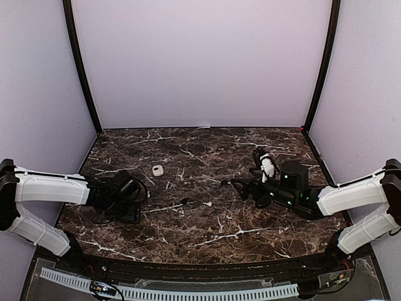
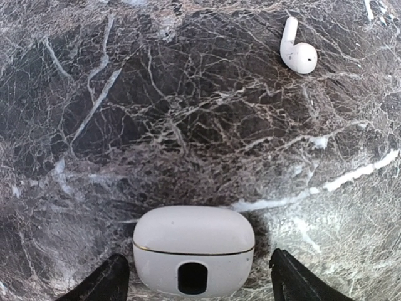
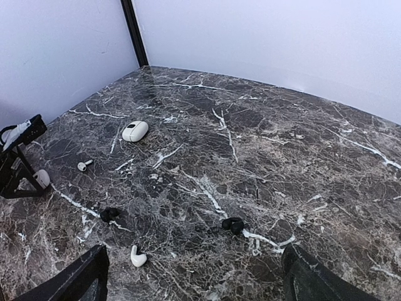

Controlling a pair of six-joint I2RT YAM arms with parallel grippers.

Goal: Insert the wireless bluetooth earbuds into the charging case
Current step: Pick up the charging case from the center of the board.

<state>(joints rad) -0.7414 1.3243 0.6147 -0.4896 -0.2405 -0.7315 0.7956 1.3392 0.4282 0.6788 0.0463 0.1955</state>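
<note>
- The left hand (image 2: 197, 256) is spread, with one dark fingertip (image 2: 103, 283) on each side of the white charging case (image 2: 194, 233). One fingertip is just beside the case wall and contact cannot be told; the other stands clearly apart, so nothing is pinched.
- The case lies flat on the marble tabletop (image 2: 156, 125) between the fingers. Its lid is shut along a thin seam, and a dark oval slot faces back toward the wrist.
- Well ahead of the left hand, toward the right of its wrist view, a white earbud (image 2: 296, 51) lies on its side, apart from the case.
- The right hand (image 3: 195, 266) is spread wide, with nothing between its fingers.
- Just ahead of the right hand, toward the left of its view, lies the near white earbud (image 3: 138, 257). A black earbud (image 3: 233, 224) lies ahead near the middle, and a second black earbud (image 3: 109, 214) is further left.
- Farther ahead and left of the right hand are the far white earbud (image 3: 84, 165) and, beyond it, a second white case (image 3: 135, 130), which is shut.
- Which of these two white earbuds is the one before the left hand cannot be told.
- Every earbud in view lies on the tabletop, outside both cases.
</note>
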